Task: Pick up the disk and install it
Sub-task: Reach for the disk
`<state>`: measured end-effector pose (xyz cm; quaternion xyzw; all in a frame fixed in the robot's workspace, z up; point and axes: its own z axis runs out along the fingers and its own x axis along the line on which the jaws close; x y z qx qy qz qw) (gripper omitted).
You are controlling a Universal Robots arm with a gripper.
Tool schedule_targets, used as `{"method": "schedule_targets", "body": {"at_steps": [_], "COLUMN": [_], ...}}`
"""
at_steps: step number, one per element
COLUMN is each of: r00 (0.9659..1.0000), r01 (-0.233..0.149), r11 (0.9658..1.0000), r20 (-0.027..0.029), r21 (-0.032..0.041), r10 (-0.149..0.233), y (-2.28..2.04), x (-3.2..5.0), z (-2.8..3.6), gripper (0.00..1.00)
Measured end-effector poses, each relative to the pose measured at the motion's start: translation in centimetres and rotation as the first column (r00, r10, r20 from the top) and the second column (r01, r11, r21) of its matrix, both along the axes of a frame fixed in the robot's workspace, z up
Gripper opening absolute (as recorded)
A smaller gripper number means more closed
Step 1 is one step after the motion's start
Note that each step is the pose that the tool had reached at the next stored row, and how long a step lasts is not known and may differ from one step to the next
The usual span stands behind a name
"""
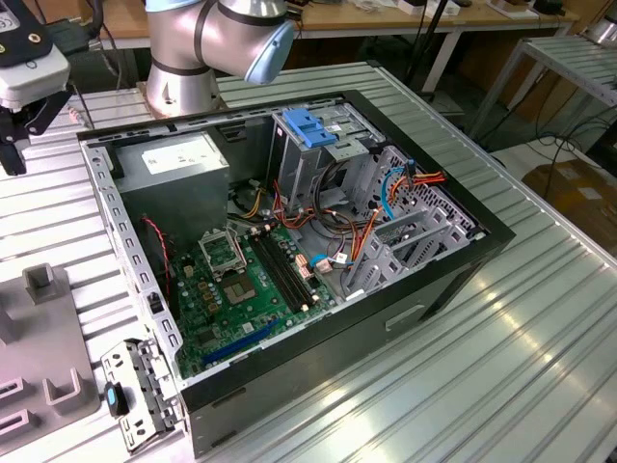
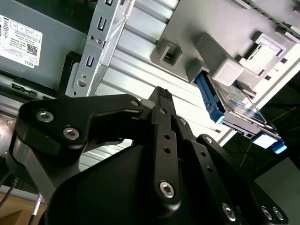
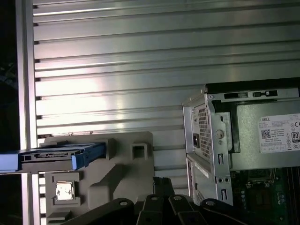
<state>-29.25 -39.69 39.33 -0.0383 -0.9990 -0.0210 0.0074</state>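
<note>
The disk [image 3: 56, 157] stands on edge in a slot of a grey holder [image 3: 117, 171] on the ribbed table, with blue rails along its sides. The second wrist view shows the disk [image 2: 234, 110] from its flat side, with a label end and a blue rail. My gripper [image 2: 161, 93] hangs above the table between the holder and the computer case, well apart from the disk. Its black fingers [image 3: 161, 185] lie together with nothing between them. In the exterior view the gripper [image 1: 13, 145] is at the far left edge, above the table.
The open computer case [image 1: 463, 251] lies on the aluminium table with its motherboard [image 1: 241, 289] showing. Inside are a grey power-supply box [image 1: 183, 159] and a metal cage with a blue plastic top [image 1: 308, 125]. A metal bracket [image 1: 140, 391] attached to the case's edge is swung out by the holder [image 1: 39, 333].
</note>
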Motion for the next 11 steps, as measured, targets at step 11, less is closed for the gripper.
{"method": "schedule_targets", "body": {"at_steps": [11], "r00": [1.0], "r01": [0.0], "r11": [1.0], "r20": [-0.0047], "r21": [0.0001], "r10": [0.0], "y": [0.01], "x": [-2.21], "z": [0.0], "gripper": [0.11]}}
